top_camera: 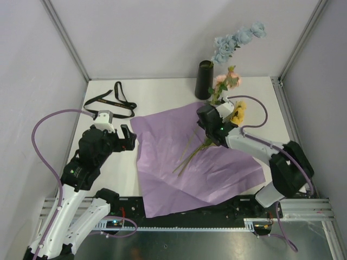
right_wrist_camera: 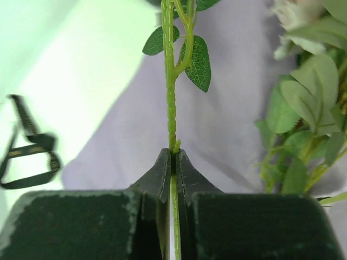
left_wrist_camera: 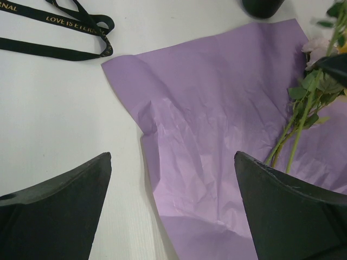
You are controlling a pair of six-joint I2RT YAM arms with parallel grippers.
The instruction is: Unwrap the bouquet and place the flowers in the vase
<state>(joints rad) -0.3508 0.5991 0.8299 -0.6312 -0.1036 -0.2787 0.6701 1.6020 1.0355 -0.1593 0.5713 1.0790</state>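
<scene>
Right hand [right_wrist_camera: 173, 156] grasps a flower stem [right_wrist_camera: 171, 108] near the vase [top_camera: 204, 80], presumably to lift it in. Left hand [left_wrist_camera: 171, 162] is released, well apart.

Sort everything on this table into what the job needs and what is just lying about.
Job: flowers, one stem pinched in the shut right gripper; vase, already holding a blue spray.
Lying about: purple paper, spread open; black ribbon, untied.

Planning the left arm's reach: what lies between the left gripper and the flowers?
The creased purple paper sheet lies spread there; the top and left wrist views show it.
</scene>
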